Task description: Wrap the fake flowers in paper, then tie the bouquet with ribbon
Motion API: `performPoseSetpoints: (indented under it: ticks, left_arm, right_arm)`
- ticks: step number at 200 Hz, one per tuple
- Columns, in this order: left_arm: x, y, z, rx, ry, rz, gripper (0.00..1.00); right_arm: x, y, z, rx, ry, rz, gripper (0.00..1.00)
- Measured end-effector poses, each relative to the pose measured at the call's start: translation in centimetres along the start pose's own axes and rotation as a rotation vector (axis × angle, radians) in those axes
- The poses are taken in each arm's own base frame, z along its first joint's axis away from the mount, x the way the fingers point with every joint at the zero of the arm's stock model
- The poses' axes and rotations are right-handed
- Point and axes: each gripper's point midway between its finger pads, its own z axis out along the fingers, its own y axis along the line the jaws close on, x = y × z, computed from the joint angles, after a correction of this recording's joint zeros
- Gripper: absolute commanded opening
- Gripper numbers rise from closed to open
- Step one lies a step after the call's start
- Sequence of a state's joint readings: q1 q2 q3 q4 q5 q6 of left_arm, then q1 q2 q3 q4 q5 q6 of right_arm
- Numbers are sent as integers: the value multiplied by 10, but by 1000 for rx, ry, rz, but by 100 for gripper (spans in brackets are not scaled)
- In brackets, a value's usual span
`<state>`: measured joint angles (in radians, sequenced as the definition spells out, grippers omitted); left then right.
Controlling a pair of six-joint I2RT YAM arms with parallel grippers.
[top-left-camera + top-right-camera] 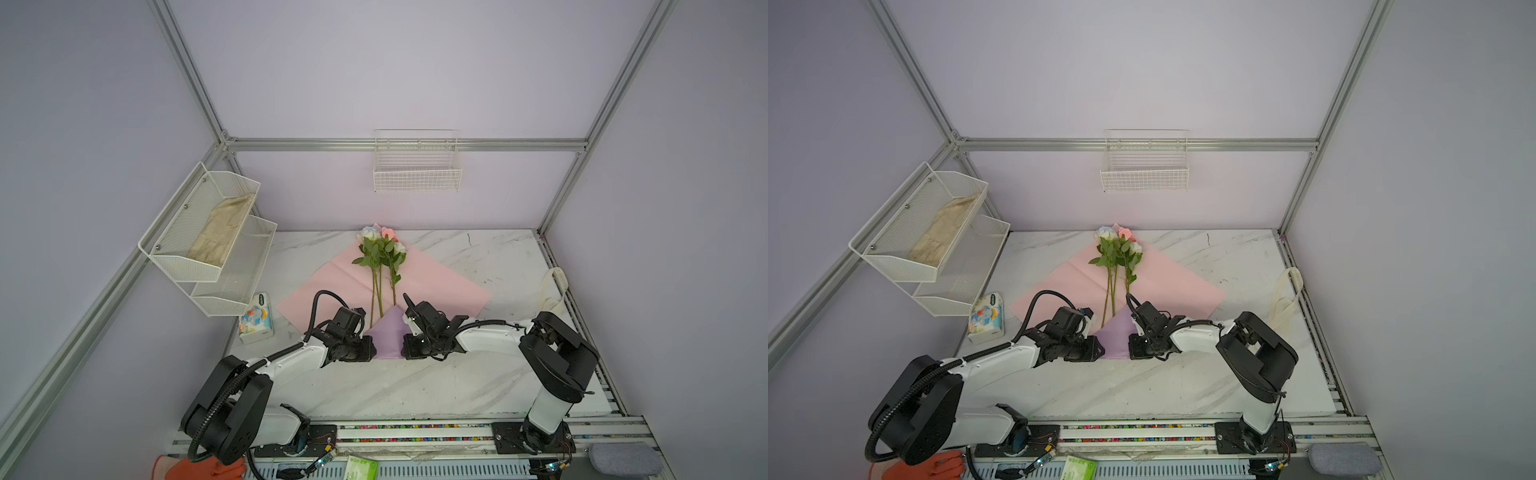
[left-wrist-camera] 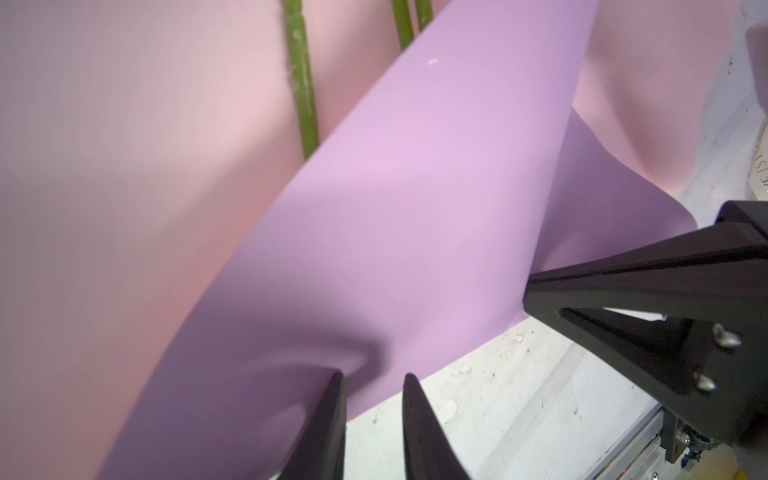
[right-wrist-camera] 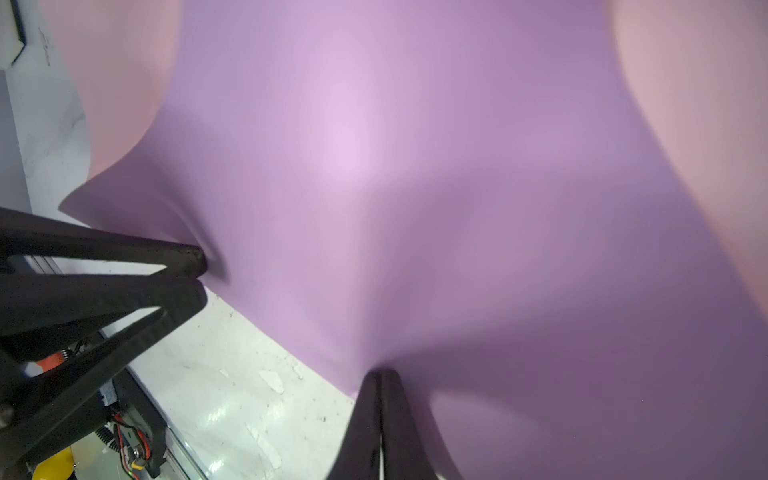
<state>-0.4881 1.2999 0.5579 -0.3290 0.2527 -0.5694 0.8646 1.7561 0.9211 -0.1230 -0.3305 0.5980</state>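
The bouquet of fake flowers (image 1: 380, 266) (image 1: 1117, 262) lies on a pink paper sheet (image 1: 436, 282), blooms toward the back wall. Its green stems (image 2: 305, 104) run under the sheet's near corner, which is folded up as a lilac flap (image 1: 388, 332) (image 1: 1119, 332). My left gripper (image 2: 374, 376) (image 1: 372, 351) is at the flap's left near edge. Its jaws stand a little apart, one finger pressing a wrinkle into the paper. My right gripper (image 3: 380, 372) (image 1: 405, 349) is shut on the flap's right near edge.
A tissue pack (image 1: 255, 318) stands left of the sheet, below a white mesh shelf (image 1: 208, 232) holding a cloth. A wire basket (image 1: 417, 174) hangs on the back wall. A cream ribbon (image 1: 557, 286) lies at the right edge of the marble table (image 1: 415, 386).
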Motion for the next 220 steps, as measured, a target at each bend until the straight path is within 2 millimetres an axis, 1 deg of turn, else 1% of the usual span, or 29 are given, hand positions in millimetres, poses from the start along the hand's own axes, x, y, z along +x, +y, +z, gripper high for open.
performPoseSetpoints:
  ticks: [34, 47, 66, 79, 111, 158, 175, 200, 220]
  left_arm:
    - [-3, 14, -12, -50, -50, -66, 23]
    - [0, 22, -11, -73, -46, -96, 22]
    - [5, 33, -6, -111, -17, -133, 16]
    - [5, 35, -5, -114, -12, -148, 15]
    - [7, 41, -3, -135, 4, -185, 10]
    - [6, 45, -7, -150, 18, -236, 10]
    - [6, 53, -11, -175, 13, -270, 8]
    - [8, 66, -19, -237, -4, -322, 8]
    - [10, 72, -23, -267, -11, -351, 8]
  right_arm:
    - [0, 0, 0, 3, 0, 0, 8]
    - [0, 0, 0, 3, 0, 0, 8]
    - [0, 0, 0, 3, 0, 0, 8]
    - [1, -1, 0, 6, 4, 2, 8]
    - [1, -1, 0, 9, 7, 3, 7]
    - [0, -1, 0, 12, 6, 3, 7]
    - [0, -2, 0, 16, 4, 4, 7]
    - [-1, -2, 0, 20, 3, 4, 7]
    - [-1, -3, -1, 25, 2, 4, 7]
